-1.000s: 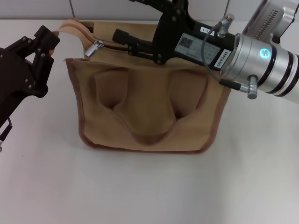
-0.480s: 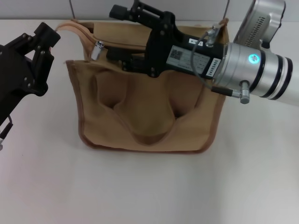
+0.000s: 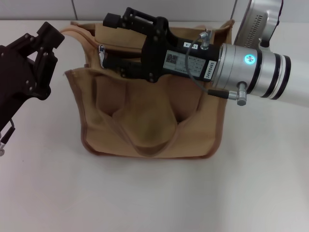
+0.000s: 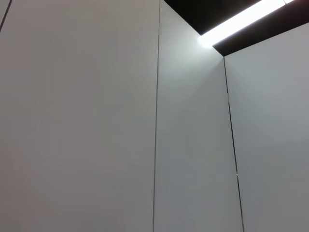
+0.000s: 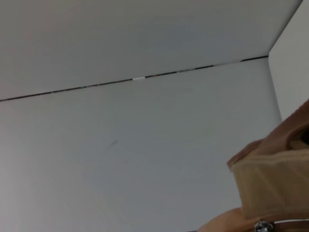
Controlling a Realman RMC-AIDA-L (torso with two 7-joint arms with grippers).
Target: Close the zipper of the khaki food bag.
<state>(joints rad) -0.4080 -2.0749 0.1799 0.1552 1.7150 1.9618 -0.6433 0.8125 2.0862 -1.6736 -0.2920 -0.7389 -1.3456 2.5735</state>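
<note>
On the plain white tabletop I saw the boxy tan canvas food bag with brown trim standing upright near the middle. My right gripper reached across the bag's top towards its left end, its black fingers spread apart, one on each side of the khaki zipper line, the small silver pull tab just at their tips. My left gripper hovered beside the bag's left handles; it was nearly closed, most likely on the strap.
</note>
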